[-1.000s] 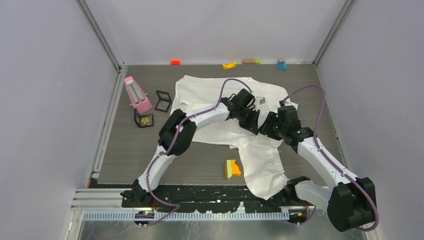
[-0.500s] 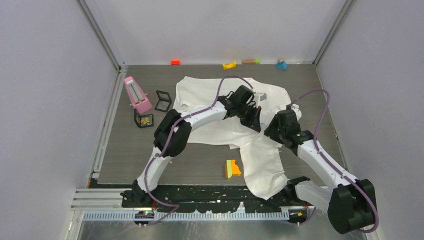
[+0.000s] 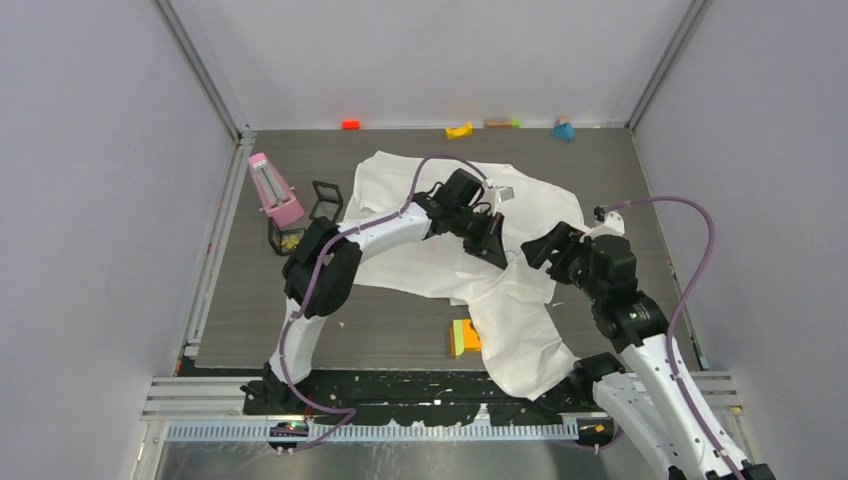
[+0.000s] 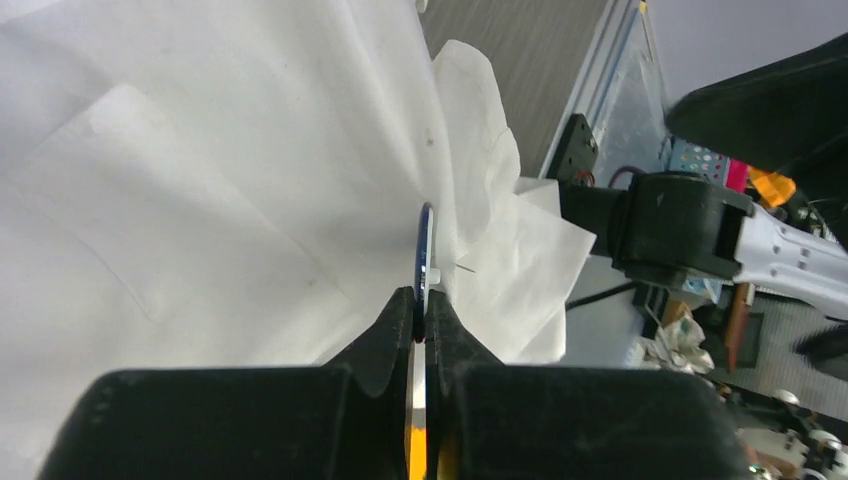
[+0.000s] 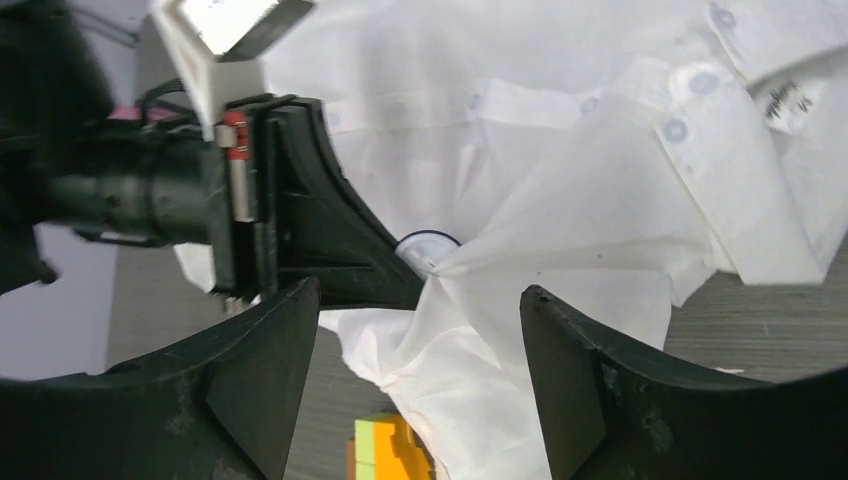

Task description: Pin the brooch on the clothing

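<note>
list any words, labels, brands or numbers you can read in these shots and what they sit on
Neck label on the shirt: dark print, tilted and too blurred to read.
Brooch: no lettering can be made out.
Green and orange toy block: no markings show.
No other text can be read in any view.
</note>
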Robot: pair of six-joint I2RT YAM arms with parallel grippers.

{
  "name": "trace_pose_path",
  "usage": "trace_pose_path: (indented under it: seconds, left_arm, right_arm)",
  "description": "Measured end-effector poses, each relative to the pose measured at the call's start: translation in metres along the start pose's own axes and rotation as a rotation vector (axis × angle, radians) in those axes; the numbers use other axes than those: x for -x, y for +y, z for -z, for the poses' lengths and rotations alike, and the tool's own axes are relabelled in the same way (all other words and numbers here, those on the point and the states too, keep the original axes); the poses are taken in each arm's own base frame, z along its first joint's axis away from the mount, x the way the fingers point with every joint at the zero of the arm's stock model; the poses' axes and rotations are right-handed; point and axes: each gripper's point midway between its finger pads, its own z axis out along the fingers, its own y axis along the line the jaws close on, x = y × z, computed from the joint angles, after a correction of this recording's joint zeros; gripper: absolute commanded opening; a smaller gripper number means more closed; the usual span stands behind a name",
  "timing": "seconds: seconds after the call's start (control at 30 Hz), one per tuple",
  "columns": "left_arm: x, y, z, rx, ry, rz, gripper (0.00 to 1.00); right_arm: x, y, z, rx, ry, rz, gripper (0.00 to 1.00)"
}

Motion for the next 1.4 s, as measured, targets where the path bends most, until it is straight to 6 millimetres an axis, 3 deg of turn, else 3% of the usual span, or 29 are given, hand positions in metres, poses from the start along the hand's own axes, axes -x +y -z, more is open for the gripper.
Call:
trace_pose_path:
  seconds: [0.23,0.43,0.57,0.73,0.9,1.17,1.4]
  left_arm:
    - [-0.032,-0.006,0.033,-0.067,0.052,0.086,0.0]
    - [-0.056,-0.043,0.071,-0.175,0.093,0.069,0.0]
    - [-0.071,-0.066,0.097,-0.268,0.135,0.01,0.0]
    - [-0.082,-0.077,0.114,-0.364,0.163,-0.031,0.0]
    - [-0.092,-0.079,0.122,-0.41,0.19,-0.047,0.0]
    - [-0.099,-0.083,0.128,-0.453,0.208,-0.057,0.0]
    - [-0.1,-0.084,0.128,-0.459,0.21,-0.058,0.0]
  right_arm:
    - [-0.009,0.05,0.03,0.298,0.057,0.063,0.82]
    - [-0.028,0.09,0.05,0.561,0.187,0.09,0.82]
    - [-0.039,0.106,0.065,0.694,0.249,0.099,0.82]
    - [-0.055,0.108,0.069,0.77,0.31,0.071,0.8]
    - [-0.072,0.107,0.071,0.814,0.38,0.032,0.68]
    - [-0.09,0.12,0.078,0.878,0.469,0.048,0.57]
    - [-0.11,0.121,0.072,0.867,0.55,0.064,0.47]
